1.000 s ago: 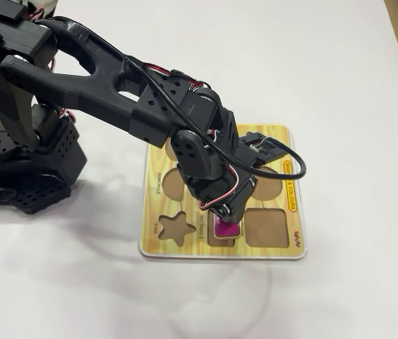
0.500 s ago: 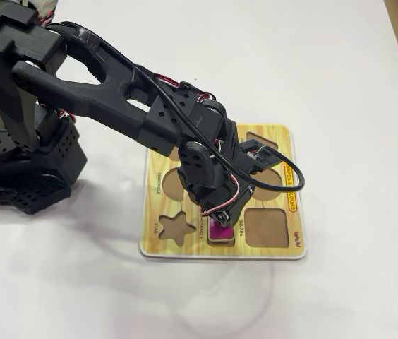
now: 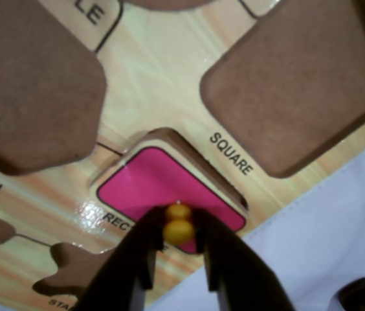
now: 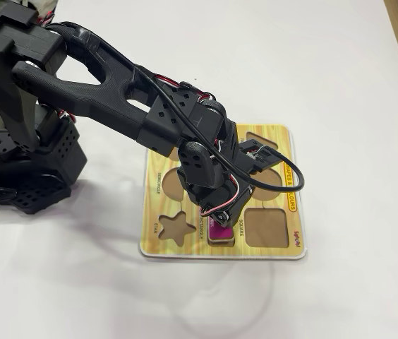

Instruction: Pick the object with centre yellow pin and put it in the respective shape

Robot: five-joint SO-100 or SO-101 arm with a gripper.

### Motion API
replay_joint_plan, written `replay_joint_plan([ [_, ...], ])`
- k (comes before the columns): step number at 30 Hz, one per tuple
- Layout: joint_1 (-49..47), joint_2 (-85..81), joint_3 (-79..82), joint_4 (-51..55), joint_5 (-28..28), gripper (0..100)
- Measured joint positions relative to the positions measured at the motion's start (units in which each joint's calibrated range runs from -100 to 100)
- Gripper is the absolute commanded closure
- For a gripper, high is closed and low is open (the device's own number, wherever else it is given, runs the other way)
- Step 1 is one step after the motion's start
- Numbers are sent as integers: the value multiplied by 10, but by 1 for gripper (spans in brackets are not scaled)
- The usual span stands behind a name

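The object with centre yellow pin is a flat magenta-pink piece (image 3: 163,184) with a round yellow knob (image 3: 179,228). It is held just over the rounded brown cutout labelled RECTANGLE (image 3: 169,135) on the yellow wood-grain board (image 3: 150,71). My gripper (image 3: 178,220) comes in from the bottom of the wrist view, its two dark fingers pressed against either side of the knob. In the fixed view the gripper (image 4: 216,219) points down at the board's near edge, and only a strip of the pink piece (image 4: 220,232) shows under it.
The larger SQUARE cutout (image 3: 299,84) is right of the piece, and the star cutout (image 3: 72,275) is at lower left. Other brown cutouts fill the board's far side. The board (image 4: 269,134) lies on a white table, with the arm's base (image 4: 22,169) at left.
The gripper has shifted slightly left and down with the pink piece, which is now just over the RECTANGLE cutout. Little has moved in the last half second.
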Motion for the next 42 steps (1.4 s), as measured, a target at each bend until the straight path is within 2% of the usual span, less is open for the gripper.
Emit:
replay_joint_plan([
  [27, 11, 0, 0, 0, 0, 97],
  [34, 11, 0, 0, 0, 0, 80],
  [42, 11, 0, 0, 0, -1, 80],
])
